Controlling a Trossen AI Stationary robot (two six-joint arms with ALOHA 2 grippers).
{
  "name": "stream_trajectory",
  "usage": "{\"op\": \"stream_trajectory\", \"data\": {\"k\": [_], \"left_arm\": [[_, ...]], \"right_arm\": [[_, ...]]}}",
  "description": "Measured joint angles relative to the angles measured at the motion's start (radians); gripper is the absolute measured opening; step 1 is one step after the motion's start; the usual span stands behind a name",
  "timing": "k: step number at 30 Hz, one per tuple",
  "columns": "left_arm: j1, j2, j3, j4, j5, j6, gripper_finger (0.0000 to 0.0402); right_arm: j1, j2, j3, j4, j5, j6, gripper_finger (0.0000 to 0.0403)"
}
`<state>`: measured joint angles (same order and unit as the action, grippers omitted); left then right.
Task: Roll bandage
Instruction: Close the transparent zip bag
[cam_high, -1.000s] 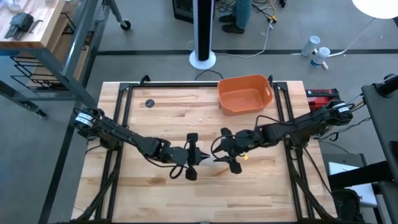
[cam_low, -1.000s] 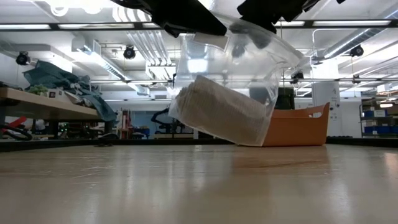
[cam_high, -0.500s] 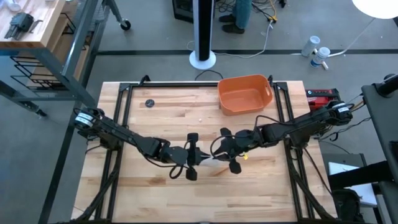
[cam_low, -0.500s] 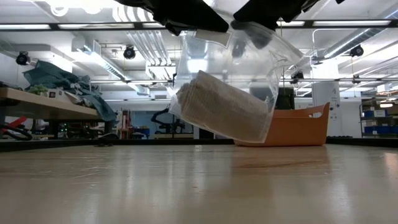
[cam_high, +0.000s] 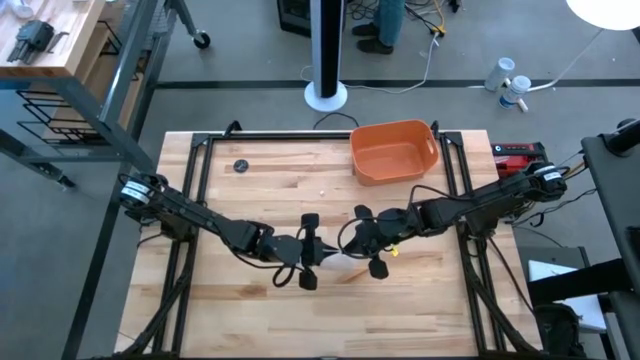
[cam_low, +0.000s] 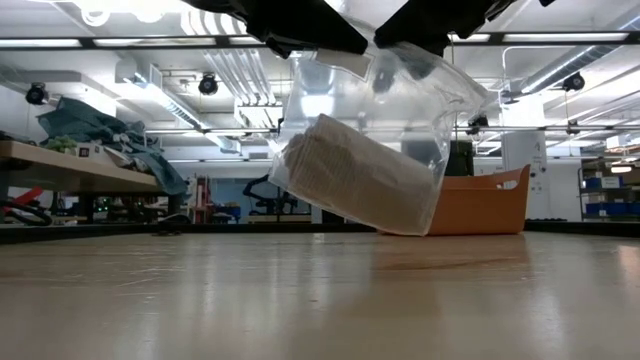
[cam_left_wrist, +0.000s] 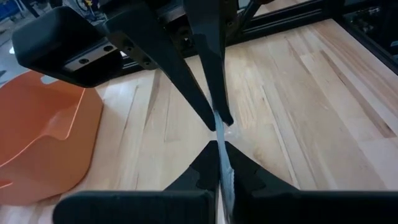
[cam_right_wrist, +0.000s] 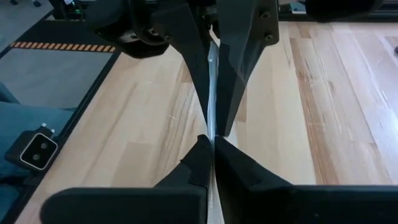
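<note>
Since the earlier frames the right fingers (cam_high: 362, 238) are closing from half spread down onto the top edge of the crumpled clear plastic wrapper (cam_low: 400, 100), and the pack hanging under them is tipping a little, its lower corner swinging slightly to one side in the low view.

The left fingers (cam_high: 318, 250) are pressed together on that same top edge, facing the right ones tip to tip near the middle of the light wooden worktop (cam_high: 250, 310), a little toward its near edge. Both wrist views are showing the thin film (cam_left_wrist: 221, 149) running edge-on between the two sets of dark fingers.

The off-white gauze bandage (cam_low: 355, 178), a soft block of cloth, is sitting inside the wrapper, hanging clear above the worktop and not touching it. It is lying directly below both sets of fingers, its long axis tilted, sloping downward toward the orange plastic tub (cam_high: 393, 150) side in the low view. Neither arm is nearer; both are pinching the film above it.

Judging from this, the bandage is not yet out of its wrapper, so the coming move is probably turning on pulling the two pinched sides apart along the line between the arms.

The tub is standing at the far edge, right of centre.
</note>
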<state>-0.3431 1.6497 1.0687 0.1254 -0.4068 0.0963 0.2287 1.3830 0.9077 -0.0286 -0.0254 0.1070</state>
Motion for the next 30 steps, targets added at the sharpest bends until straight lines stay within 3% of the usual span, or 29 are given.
{"op": "stream_trajectory", "data": {"k": [7,13,25,27,30], "left_arm": [[0.0,0.0,0.0,-0.001,0.027,0.001,0.0],[0.0,0.0,0.0,0.0,0.032,0.004,0.0],[0.0,0.0,0.0,-0.015,0.032,-0.004,0.0],[0.0,0.0,0.0,-0.014,0.032,-0.004,0.0],[0.0,0.0,0.0,-0.015,0.032,-0.004,0.0]], "right_arm": [[-0.001,-0.001,0.0,-0.043,-0.006,0.019,0.0065],[-0.007,-0.001,0.0,-0.047,-0.074,0.041,0.001],[-0.007,0.0,0.0,-0.061,-0.078,0.03,0.0082],[-0.007,0.0,0.0,-0.078,-0.079,0.031,0.0076],[-0.007,0.0,0.0,-0.103,-0.079,0.04,0.003]]}}
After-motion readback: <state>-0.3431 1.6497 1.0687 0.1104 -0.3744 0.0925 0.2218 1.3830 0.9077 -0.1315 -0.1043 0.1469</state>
